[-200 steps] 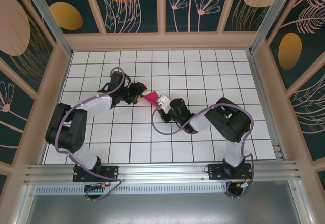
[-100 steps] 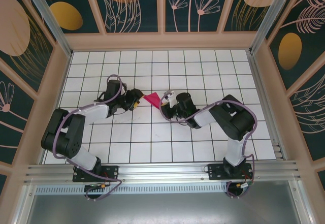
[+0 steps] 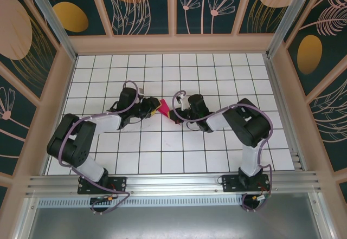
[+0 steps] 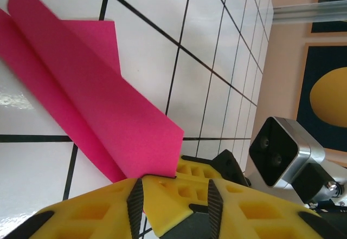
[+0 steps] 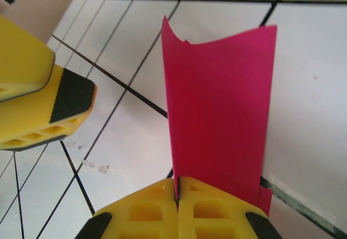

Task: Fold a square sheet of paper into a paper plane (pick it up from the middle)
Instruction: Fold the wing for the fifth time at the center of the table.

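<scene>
Now the folded magenta-pink paper sheet (image 3: pixel 164 108) is held near the middle of the white gridded surface (image 3: pixel 162 157), one end pinched upright between the closed fingers of the right end effector (image 5: pixel 177 187). The left end effector (image 3: pixel 153 108) does not grip it yet.

This is a robotics lab test cell rather than a home or shop. Two robot arms, the left arm (image 3: pixel 73 141) and the right arm (image 3: pixel 249 125), are bolted to an aluminium rail (image 3: pixel 173 180) at the near edge of a white table (image 3: pixel 162 152) ruled with a black grid. Wood-framed panels (image 3: pixel 143 6) printed with plants wall it in on the left, right and far sides.
</scene>
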Robot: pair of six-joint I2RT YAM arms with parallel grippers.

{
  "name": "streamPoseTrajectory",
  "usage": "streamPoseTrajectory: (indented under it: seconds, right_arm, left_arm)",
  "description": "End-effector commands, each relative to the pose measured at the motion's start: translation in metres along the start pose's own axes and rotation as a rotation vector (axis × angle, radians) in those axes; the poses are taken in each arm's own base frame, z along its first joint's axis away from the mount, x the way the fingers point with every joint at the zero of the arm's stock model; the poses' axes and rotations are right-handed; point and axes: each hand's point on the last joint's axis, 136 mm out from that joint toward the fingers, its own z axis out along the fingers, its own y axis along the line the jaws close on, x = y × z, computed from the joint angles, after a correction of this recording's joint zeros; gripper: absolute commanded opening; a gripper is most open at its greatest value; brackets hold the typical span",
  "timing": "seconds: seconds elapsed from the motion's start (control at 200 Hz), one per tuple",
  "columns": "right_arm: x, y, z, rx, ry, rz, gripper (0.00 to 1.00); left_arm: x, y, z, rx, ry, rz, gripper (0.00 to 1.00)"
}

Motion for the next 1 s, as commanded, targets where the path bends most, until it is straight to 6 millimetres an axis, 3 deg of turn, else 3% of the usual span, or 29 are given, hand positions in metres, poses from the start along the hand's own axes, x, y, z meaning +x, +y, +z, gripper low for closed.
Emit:
streamPoseTrajectory:
  seconds: [0.0, 0.34, 0.565, 0.59, 0.681, 0.996]
  right_arm:
    - [0.002, 0.001, 0.005, -0.027, 0.035, 0.061, 0.0]
    - [0.011, -0.009, 0.011, -0.032, 0.09, 0.153, 0.0]
    - [0.013, -0.016, 0.011, -0.031, 0.102, 0.22, 0.0]
    - [0.014, -0.017, 0.011, -0.029, 0.104, 0.231, 0.0]
    - [0.013, -0.02, 0.01, -0.037, 0.095, 0.264, 0.0]
    - [0.008, -0.015, 0.005, -0.131, 0.115, 0.403, 0.0]
  left_arm:
    - [0.003, -0.003, 0.005, 0.025, 0.017, 0.021, 0.37]
    - [0.01, 0.006, 0.015, 0.011, 0.049, 0.013, 0.3]
    - [0.011, 0.002, 0.019, 0.026, 0.064, 0.026, 0.27]
    - [0.012, 0.011, 0.024, 0.007, 0.073, 0.016, 0.27]
    - [0.012, 0.013, 0.025, 0.002, 0.075, 0.016, 0.26]
    - [0.013, 0.016, 0.031, 0.003, 0.082, 0.027, 0.23]
